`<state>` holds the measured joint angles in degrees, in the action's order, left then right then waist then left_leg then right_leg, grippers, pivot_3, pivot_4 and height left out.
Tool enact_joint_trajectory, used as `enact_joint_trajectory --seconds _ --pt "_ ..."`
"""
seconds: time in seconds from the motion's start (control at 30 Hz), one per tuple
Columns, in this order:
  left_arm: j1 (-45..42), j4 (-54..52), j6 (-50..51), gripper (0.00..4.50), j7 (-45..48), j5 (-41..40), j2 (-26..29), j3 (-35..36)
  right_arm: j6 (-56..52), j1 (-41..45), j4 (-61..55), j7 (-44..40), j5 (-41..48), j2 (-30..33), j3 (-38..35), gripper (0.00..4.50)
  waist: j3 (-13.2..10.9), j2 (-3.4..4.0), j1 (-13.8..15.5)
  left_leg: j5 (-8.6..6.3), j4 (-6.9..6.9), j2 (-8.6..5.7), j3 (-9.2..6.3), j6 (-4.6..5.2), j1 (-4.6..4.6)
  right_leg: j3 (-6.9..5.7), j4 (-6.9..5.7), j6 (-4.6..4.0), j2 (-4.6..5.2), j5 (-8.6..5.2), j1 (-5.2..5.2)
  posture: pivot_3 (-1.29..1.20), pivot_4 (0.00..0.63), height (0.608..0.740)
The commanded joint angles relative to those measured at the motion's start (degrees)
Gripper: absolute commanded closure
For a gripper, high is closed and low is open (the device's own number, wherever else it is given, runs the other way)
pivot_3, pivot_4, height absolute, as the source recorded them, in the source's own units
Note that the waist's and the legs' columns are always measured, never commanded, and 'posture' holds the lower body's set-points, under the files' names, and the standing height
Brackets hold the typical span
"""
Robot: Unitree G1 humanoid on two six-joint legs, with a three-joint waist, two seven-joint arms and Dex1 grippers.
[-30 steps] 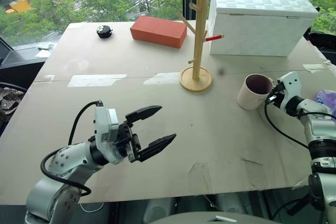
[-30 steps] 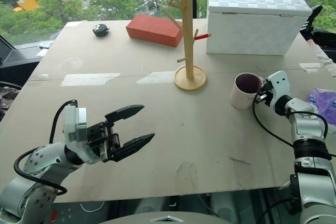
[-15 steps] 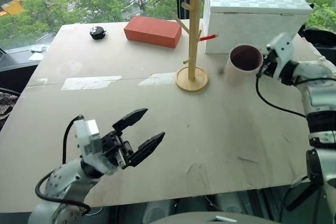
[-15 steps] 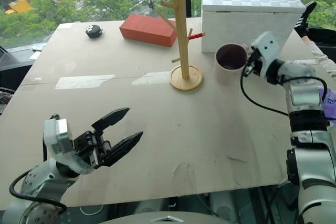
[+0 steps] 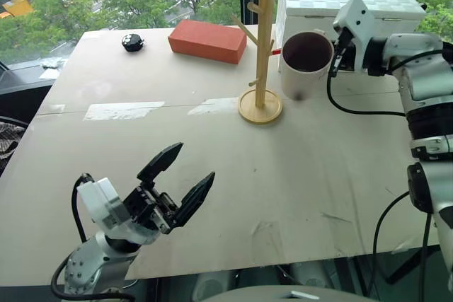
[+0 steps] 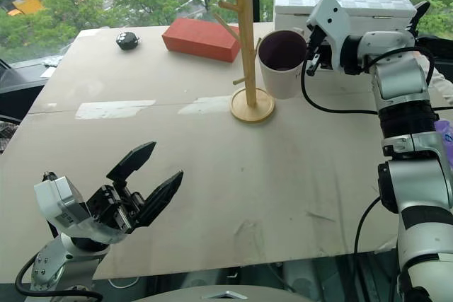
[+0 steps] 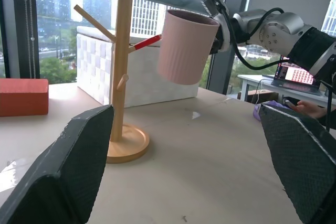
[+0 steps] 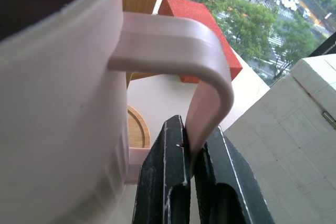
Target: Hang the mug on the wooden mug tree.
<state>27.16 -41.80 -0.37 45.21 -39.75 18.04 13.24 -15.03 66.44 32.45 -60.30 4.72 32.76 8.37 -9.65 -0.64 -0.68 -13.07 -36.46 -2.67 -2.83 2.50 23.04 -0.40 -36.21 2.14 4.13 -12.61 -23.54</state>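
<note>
R hand (image 8: 191, 182) pinching mug (image 5: 304, 65) handle, beside wooden mug tree (image 5: 262, 47); L hand (image 5: 178, 189) spread.

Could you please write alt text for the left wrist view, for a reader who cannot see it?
The right gripper holds the mug in the air, tilted, just beside the wooden mug tree and near its red-tipped peg. A white box stands behind the tree, a red block lies to one side, and the left gripper's open fingers frame the foreground.
</note>
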Motion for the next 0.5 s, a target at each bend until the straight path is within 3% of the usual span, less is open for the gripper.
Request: enact_joint_trajectory --seconds 0.03,0.3,0.4,0.5 --pt "0.8 -3.0 -3.0 0.0 -0.4 0.4 -0.4 -0.2 3.3 5.1 5.3 0.1 -3.2 -1.5 1.8 4.45 0.0 0.0 -0.1 0.0 0.0 0.01 0.0 0.0 0.0 -0.01 0.0 0.0 -0.01 0.0 -0.01 0.0 0.15 0.74" --pt "3.3 -3.6 -5.1 0.0 -0.8 0.1 -0.4 -0.8 9.1 10.5 17.7 0.4 -8.2 -6.6 4.6 4.45 0.0 0.03 -0.1 0.0 0.06 0.0 0.02 -0.01 0.01 0.0 0.02 -0.01 -0.02 0.0 -0.05 0.0 0.15 0.74" --pt "3.8 -3.5 -5.7 0.0 -1.0 0.4 -0.6 -1.2 10.4 11.2 20.7 0.7 -9.2 -7.8 4.7 3.56 0.0 0.03 0.0 0.0 0.06 -0.01 0.01 -0.01 0.01 -0.02 0.02 -0.01 -0.03 0.0 -0.05 0.0 0.15 0.74" --pt "4.0 -3.4 -5.6 0.0 -2.4 1.0 -0.7 -1.2 10.8 10.8 21.2 2.5 -9.2 -7.1 3.2 2.2 0.0 0.04 0.0 0.0 0.06 -0.02 0.01 -0.01 0.01 -0.02 0.02 -0.01 -0.03 0.0 -0.04 0.0 0.15 0.74"
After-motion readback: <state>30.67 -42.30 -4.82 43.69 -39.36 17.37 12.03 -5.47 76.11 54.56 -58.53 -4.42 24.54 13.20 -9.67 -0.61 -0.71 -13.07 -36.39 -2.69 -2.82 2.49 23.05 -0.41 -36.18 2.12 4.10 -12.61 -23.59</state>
